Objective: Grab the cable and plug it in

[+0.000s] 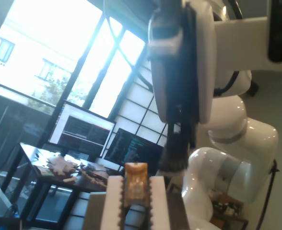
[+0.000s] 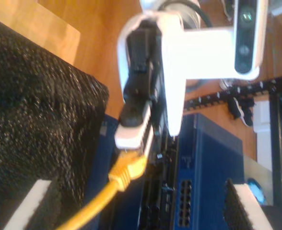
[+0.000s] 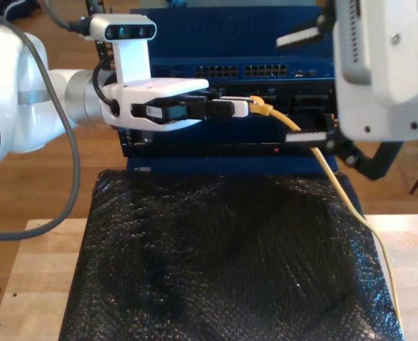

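Observation:
The cable (image 3: 337,186) is yellow and runs from the table's near edge, on the exterior view's right, up to its clip connector (image 3: 259,109). My first gripper (image 3: 242,108) reaches in level from the exterior view's left and is shut on that connector (image 1: 135,184), holding it just in front of the dark front face of the blue network switch (image 3: 244,71), below its row of ports. The second wrist view shows the same fingers (image 2: 131,132) pinching the connector (image 2: 129,170). My second gripper (image 3: 305,85) hangs open on the exterior view's right with nothing between its pads (image 2: 239,201).
A black bubble-textured mat (image 3: 223,263) covers the wooden table (image 3: 38,270) in front of the switch. The second arm's white body (image 1: 227,143) stands close ahead of my first gripper. Monitors (image 1: 83,129) and a window lie beyond.

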Controlling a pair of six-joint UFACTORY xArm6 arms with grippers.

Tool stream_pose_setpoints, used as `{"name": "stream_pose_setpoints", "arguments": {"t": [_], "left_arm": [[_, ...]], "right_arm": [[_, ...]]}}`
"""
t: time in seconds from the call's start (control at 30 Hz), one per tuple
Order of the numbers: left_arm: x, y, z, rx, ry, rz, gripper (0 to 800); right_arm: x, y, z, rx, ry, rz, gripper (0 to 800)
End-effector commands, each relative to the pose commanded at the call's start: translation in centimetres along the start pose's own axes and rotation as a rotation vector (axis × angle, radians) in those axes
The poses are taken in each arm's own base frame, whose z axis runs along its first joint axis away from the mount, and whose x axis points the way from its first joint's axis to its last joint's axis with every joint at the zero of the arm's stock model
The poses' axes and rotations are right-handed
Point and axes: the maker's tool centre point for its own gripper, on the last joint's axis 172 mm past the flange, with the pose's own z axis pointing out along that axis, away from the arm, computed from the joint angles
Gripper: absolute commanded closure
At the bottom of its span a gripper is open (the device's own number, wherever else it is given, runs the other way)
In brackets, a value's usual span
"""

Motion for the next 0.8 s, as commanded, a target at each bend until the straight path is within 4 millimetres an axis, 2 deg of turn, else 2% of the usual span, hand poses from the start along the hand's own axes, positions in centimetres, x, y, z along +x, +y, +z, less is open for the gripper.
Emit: {"name": "stream_pose_setpoints", "arguments": {"t": [0.17, 0.5, 0.8], "left_arm": [[-0.4, -0.1, -0.1, -0.001, 0.014, -0.013, 797], [0.4, 0.8, 0.0, -0.039, 0.046, 0.002, 797], [0.4, 1.1, 0.1, -0.050, 0.047, 0.003, 794]], "right_arm": [[0.9, -0.6, 1.0, 0.002, 0.021, -0.024, 8], [-0.1, -0.7, 2.0, -0.023, 0.007, -0.019, 12], [0.2, -0.4, 2.2, -0.046, 0.011, -0.028, 89]]}}
